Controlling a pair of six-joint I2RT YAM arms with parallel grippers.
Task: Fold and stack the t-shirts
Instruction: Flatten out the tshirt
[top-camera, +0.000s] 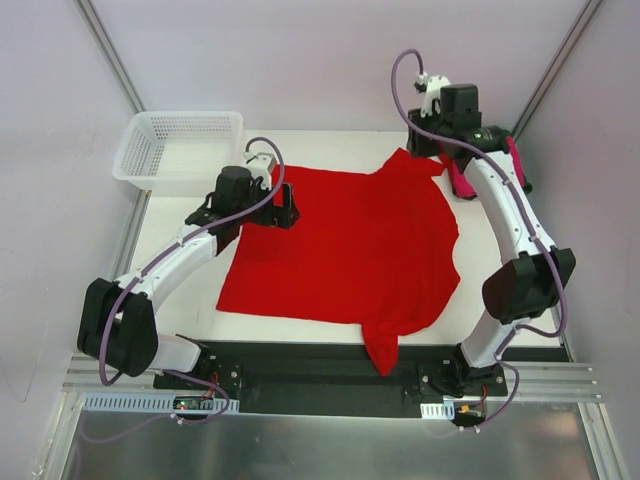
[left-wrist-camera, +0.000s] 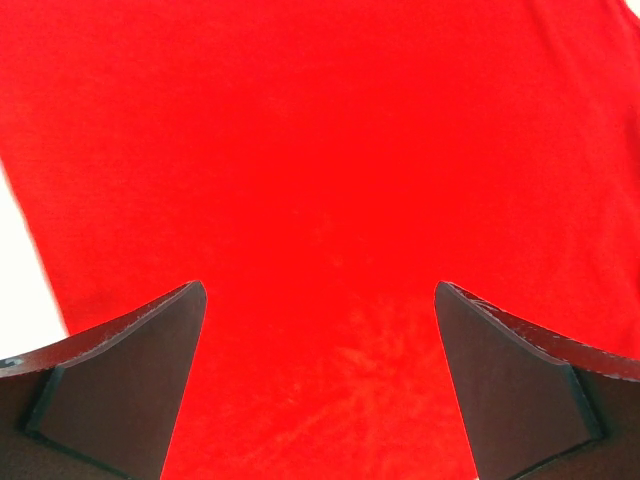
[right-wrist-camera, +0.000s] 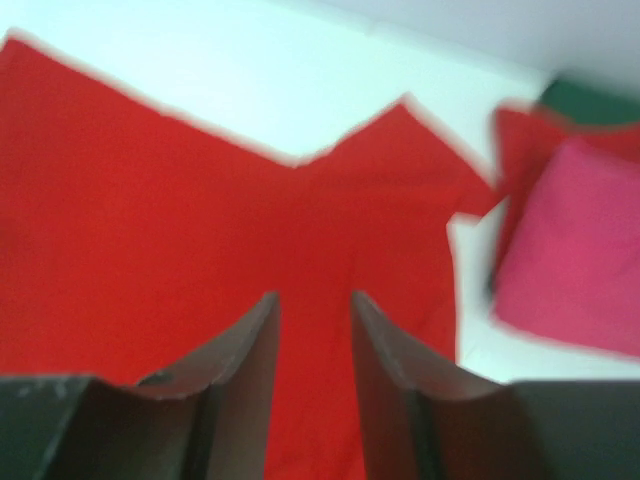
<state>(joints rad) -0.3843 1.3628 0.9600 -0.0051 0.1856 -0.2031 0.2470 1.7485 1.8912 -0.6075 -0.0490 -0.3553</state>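
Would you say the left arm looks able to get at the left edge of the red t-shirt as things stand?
Probably yes: the left gripper hangs open directly over the red t-shirt near that edge, with nothing between it and the cloth.

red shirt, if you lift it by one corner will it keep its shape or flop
Likely floppy: the red shirt lies flat and a sleeve spills past the table edge. Pushed, it would probably bunch: faint creases show.
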